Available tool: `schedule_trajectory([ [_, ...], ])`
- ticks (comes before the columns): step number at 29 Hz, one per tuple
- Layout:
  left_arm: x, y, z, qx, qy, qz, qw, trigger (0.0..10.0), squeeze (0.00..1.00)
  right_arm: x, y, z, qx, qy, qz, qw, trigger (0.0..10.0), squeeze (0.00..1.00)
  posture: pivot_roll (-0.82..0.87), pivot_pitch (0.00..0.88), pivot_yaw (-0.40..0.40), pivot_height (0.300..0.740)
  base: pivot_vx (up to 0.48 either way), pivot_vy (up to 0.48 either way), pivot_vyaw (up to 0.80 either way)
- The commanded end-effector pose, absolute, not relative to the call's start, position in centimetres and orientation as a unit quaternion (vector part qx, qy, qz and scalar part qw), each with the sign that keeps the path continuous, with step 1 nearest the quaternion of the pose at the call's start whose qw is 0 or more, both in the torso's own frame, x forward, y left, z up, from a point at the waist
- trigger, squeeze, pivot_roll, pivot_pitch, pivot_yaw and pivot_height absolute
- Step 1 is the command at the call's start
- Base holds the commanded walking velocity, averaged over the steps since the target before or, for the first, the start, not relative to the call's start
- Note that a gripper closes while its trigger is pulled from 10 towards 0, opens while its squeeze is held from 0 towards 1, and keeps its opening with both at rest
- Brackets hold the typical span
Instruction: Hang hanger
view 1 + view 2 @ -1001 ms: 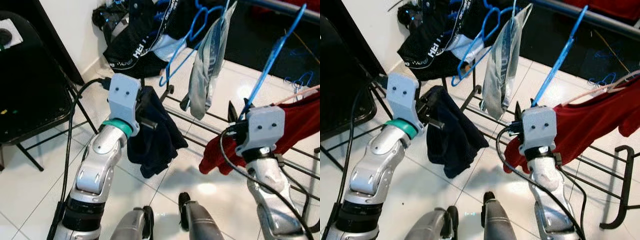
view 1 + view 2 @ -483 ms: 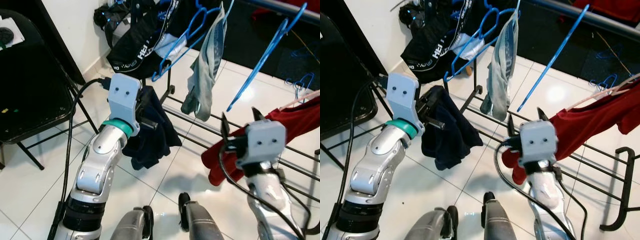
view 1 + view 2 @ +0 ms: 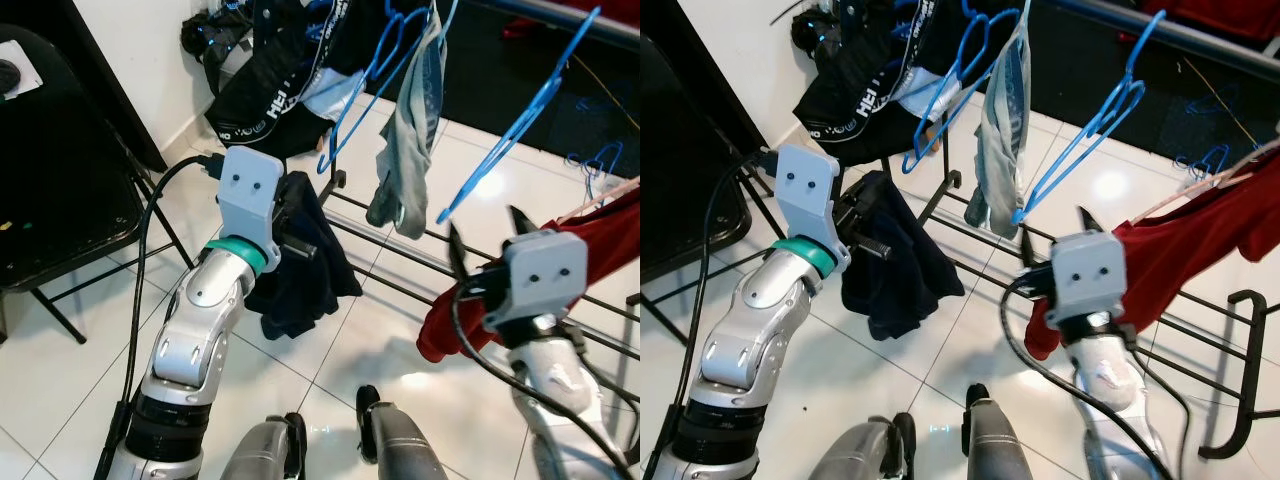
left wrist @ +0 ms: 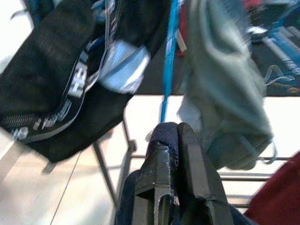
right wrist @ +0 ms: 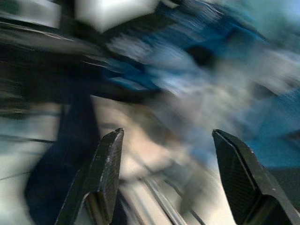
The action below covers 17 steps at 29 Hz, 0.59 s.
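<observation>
A hanger [image 3: 515, 120] hangs from the rail [image 3: 560, 12] at right, above the drying rack [image 3: 400, 255], with a cloth [image 3: 405, 150] hanging to its left, a garment [image 3: 300, 255] draped further left, and a chair [image 3: 60, 210] at far left.

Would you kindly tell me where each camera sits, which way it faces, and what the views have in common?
Left eye and right eye views: head camera, looking forward and down at the drying rack; both silver arms show.
Left wrist view: along the left gripper, jaws shut on the dark cloth, facing the grey garment.
Right wrist view: along the right gripper, jaws open, scene blurred.
Shared: the grey garment and the black bag show in the head views and the left wrist view.
</observation>
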<state>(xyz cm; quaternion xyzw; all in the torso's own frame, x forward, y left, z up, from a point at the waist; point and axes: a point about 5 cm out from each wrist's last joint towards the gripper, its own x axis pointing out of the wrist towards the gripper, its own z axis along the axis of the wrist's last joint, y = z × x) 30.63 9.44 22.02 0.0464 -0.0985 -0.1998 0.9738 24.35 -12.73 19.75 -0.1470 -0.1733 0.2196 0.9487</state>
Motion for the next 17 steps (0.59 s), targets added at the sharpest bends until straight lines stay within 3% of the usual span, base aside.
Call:
schedule_trajectory([
  [1,30.6,10.6,24.0,0.036,-0.126,-0.186,0.974,10.0,0.0,23.9,-10.0,19.5,-0.13,-0.153,0.343,0.917,10.0,0.0,-0.09,0.159,0.035,0.74,0.0,0.0,0.0],
  [2,30.6,10.6,24.0,0.036,-0.126,-0.186,0.974,10.0,0.0,23.9,-10.0,19.5,-0.13,-0.153,0.343,0.917,10.0,0.0,-0.09,0.159,0.035,0.74,0.0,0.0,0.0],
  [3,30.6,11.5,25.2,0.026,-0.14,-0.168,0.975,10.0,0.0,23.7,-8.6,19.8,-0.135,-0.151,0.403,0.893,10.0,0.0,-0.07,0.156,0.024,0.74,0.0,0.0,0.0],
  [4,30.6,11.5,25.2,0.026,-0.14,-0.168,0.975,10.0,0.0,23.7,-8.6,19.8,-0.135,-0.151,0.403,0.893,10.0,0.0,-0.07,0.156,0.024,0.74,0.0,0.0,0.0],
  [5,30.5,12.2,26.4,0.009,-0.154,-0.155,0.976,10.0,0.0,23.4,-7.7,19.6,-0.145,-0.145,0.445,0.872,10.0,0.0,-0.07,0.155,0.023,0.74,0.0,0.0,0.0],
  [8,30.4,12.3,27.6,-0.022,-0.168,-0.151,0.974,10.0,0.0,23.1,-6.9,18.7,-0.159,-0.132,0.471,0.858,10.0,0.0,-0.08,0.153,0.027,0.74,0.0,0.0,0.0],
  [17,30.0,10.8,29.7,-0.066,-0.195,-0.185,0.961,10.0,0.0,24.0,-6.6,16.5,-0.166,-0.115,0.431,0.879,10.0,0.0,-0.08,0.149,0.042,0.74,0.0,0.0,0.0],
])
